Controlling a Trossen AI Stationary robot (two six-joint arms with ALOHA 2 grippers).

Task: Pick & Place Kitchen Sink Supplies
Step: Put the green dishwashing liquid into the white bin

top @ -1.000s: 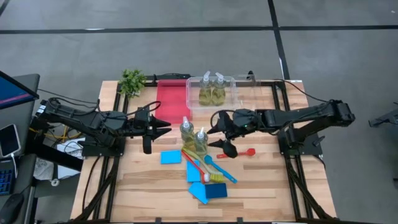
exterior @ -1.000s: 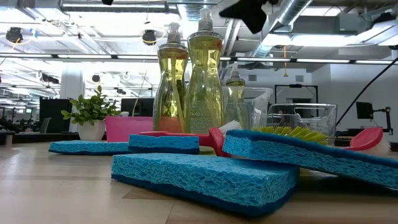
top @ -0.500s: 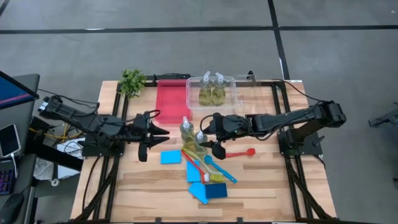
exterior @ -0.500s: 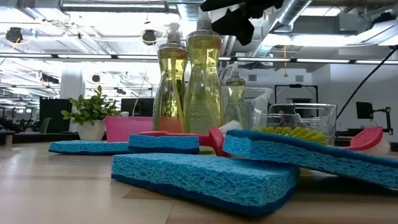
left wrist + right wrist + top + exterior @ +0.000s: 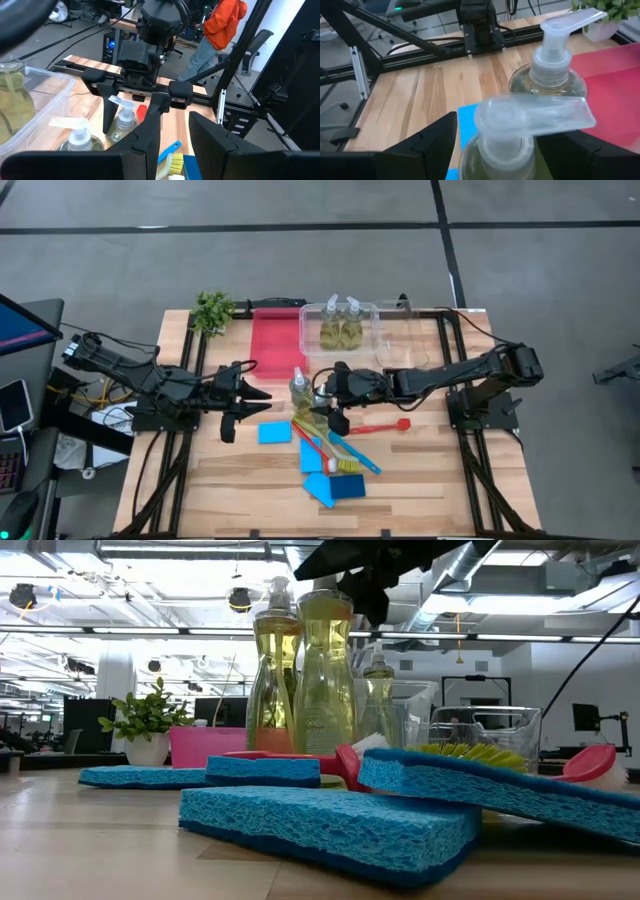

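Right end effector (image 5: 325, 406) reaching to tabletop (image 5: 420, 480) middle, fingers wide apart on either side of the pump top of the nearer soap bottle (image 5: 321, 408); not clamped, bottle standing upright on the wood. Second soap bottle (image 5: 300, 386) upright just beside it, toward the red tray (image 5: 275, 340). Two more bottles (image 5: 340, 328) standing inside the clear bin (image 5: 310, 350) at the far edge. Left end effector (image 5: 262, 396) hovering over the left half, near the tray's front corner, fingers partly open, nothing in them. Blue sponge (image 5: 274, 432) flat just in front of it. Two more sponges (image 5: 338, 488) near the front, one darker sponge (image 5: 320, 492) tilted. Another sponge (image 5: 311, 458) under the red brush. Red brush crossing over the sponges, blue brush right of them; yellow bristles (image 5: 348, 465) near them. Red spoon-shaped brush (image 5: 382, 424) lying right of the bottles. Small plant (image 5: 213, 309) at far left corner. Person in orange top (image 5: 225, 22) visible in the room beyond, left wrist view.
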